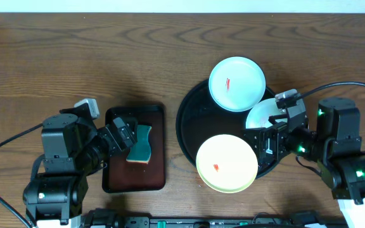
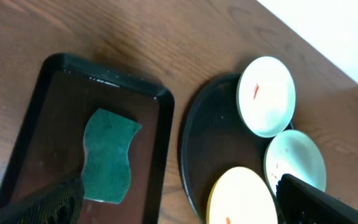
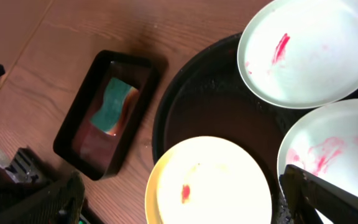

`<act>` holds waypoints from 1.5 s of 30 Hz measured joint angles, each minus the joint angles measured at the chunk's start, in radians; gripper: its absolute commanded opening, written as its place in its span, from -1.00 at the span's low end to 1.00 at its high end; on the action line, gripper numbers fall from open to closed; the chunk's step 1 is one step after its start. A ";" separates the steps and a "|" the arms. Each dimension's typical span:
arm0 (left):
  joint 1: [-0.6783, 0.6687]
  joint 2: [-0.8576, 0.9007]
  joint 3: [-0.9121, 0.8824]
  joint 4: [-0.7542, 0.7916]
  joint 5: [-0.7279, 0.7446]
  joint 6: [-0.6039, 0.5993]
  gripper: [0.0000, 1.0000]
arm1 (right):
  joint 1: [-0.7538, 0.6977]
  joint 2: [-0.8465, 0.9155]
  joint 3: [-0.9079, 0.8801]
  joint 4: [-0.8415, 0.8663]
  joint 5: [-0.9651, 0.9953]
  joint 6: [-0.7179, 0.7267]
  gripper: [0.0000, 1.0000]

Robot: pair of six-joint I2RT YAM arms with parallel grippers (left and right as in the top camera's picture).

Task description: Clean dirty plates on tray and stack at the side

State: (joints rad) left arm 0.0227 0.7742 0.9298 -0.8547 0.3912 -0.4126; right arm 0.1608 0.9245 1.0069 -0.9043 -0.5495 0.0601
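Note:
The round black tray [image 1: 181, 123] holds three plates. A mint-white plate [image 1: 236, 83] with a red smear lies at its far edge. A second mint-white plate [image 1: 262, 114], smeared red, lies at the right, partly under my right gripper. A pale yellow plate [image 1: 227, 163] with a red spot overhangs the tray's near rim. My right gripper [image 1: 266, 142] is open and empty, hovering between the yellow plate [image 3: 210, 183] and the second plate [image 3: 334, 149]. My left gripper [image 1: 120, 134] is open and empty above the brown tray beside a green sponge [image 1: 139, 144].
The small dark brown rectangular tray [image 1: 122, 174] sits left of the black tray and holds the green sponge [image 2: 109, 155]. Bare wooden table lies between the two trays and across the far half. Cables run from both arms at the sides.

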 measured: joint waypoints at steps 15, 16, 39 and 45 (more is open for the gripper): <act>0.000 0.000 0.000 -0.040 0.000 0.043 0.99 | 0.000 0.013 0.000 -0.038 0.000 0.012 0.92; 0.000 0.000 0.000 -0.041 0.000 0.046 0.99 | 0.000 0.013 0.000 -0.043 0.000 0.012 0.93; 0.000 0.051 0.000 -0.081 0.003 0.081 0.99 | 0.038 0.065 0.000 -0.068 0.005 0.013 0.90; 0.000 0.051 0.000 -0.085 0.003 0.090 0.99 | 0.042 0.109 0.000 -0.068 0.019 0.013 0.88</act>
State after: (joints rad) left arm 0.0227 0.8249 0.9298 -0.9394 0.3943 -0.3222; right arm 0.2024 1.0332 1.0069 -0.9722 -0.5308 0.0727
